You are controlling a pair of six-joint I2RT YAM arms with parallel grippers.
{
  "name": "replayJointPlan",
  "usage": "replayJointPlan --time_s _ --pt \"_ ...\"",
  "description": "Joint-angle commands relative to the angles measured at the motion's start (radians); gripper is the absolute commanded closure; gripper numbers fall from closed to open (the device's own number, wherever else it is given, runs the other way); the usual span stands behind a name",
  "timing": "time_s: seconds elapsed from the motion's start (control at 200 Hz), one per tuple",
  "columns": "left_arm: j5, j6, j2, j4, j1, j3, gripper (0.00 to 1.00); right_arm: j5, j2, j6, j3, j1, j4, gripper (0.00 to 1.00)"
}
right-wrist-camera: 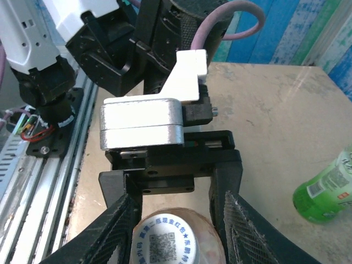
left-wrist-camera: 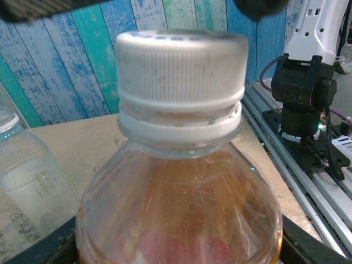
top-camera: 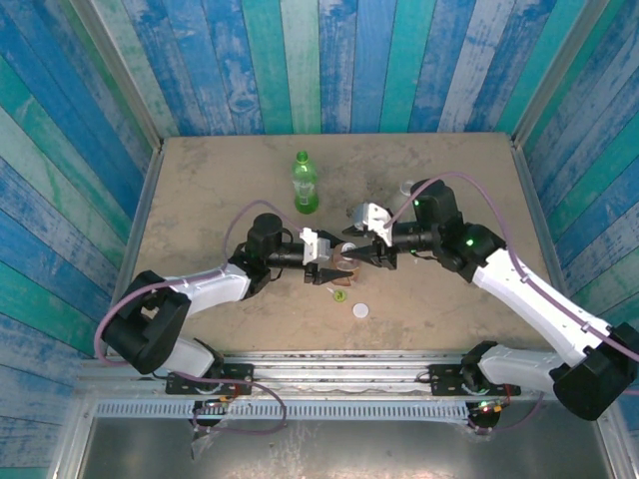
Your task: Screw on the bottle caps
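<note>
Gripping side, left: the left tool (top-camera: 334, 267) is clamped on the body of the amber bottle (left-wrist-camera: 181, 203). Its dark fingers (left-wrist-camera: 33, 247) show at both lower corners of the left wrist view, hugging the bottle's sides.
Right side: the right tool (top-camera: 359, 251) points in from 3 o'clock in the top view, nose to nose with the left tool over the bottle. Its mesh-faced pads (right-wrist-camera: 247, 231) stand open beside the cap at 9 and 3 o'clock, closing but not yet pinching it.
Bottle in play: the amber bottle stands upright near the middle of the desk (top-camera: 200, 200), right between the two tools. Orange liquid and a bit of red label show through the plastic.
On its neck: the white cap (left-wrist-camera: 181, 60) sits level just above the white collar ring (left-wrist-camera: 181, 129). The right wrist view shows blue print and a square code on top. How far down the thread it is, I can't tell.
Loose on the desk: the yellow-green cap (top-camera: 340, 295) lies just at 6 o'clock of the amber bottle. The second white cap (top-camera: 360, 310) lies at 5 o'clock, near its neighbour.
Back row: the green bottle (top-camera: 304, 185) stands upright at 11 o'clock of the amber bottle, apart from both tools.
Neighbour: the clear bottle (left-wrist-camera: 27, 176) sits at 8 o'clock in the left wrist view, near the amber bottle but not touching it.
</note>
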Motion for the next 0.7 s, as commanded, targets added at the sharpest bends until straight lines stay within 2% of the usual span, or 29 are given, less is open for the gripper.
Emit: replayJointPlan --time_s 0.0,0.165,0.35,0.456,0.516,0.586,0.696 --pt "0.023 -0.005 -0.042 0.016 -0.001 0.025 0.43 -0.06 0.023 -0.025 0.024 -0.004 -0.051 0.55" --pt "0.016 -0.011 -0.035 0.021 -0.001 0.028 0.43 -0.081 0.041 -0.032 0.029 -0.004 -0.061 0.59" --pt "0.006 -0.013 -0.035 0.024 -0.001 0.025 0.43 -0.085 0.044 -0.027 0.035 -0.004 -0.068 0.76" --pt "-0.08 -0.042 -0.034 0.076 -0.001 0.012 0.43 -0.062 0.053 0.007 0.04 -0.005 -0.062 0.82" --pt "-0.176 -0.082 -0.027 0.145 -0.001 0.002 0.42 0.023 0.058 0.111 0.027 -0.004 0.001 0.94" --pt "-0.3 -0.136 -0.009 0.228 -0.004 0.003 0.42 0.152 0.059 0.221 -0.001 0.009 0.092 0.95" --pt "-0.53 -0.159 0.03 0.333 -0.045 0.009 0.43 0.456 0.063 0.346 -0.063 0.085 0.264 0.98"
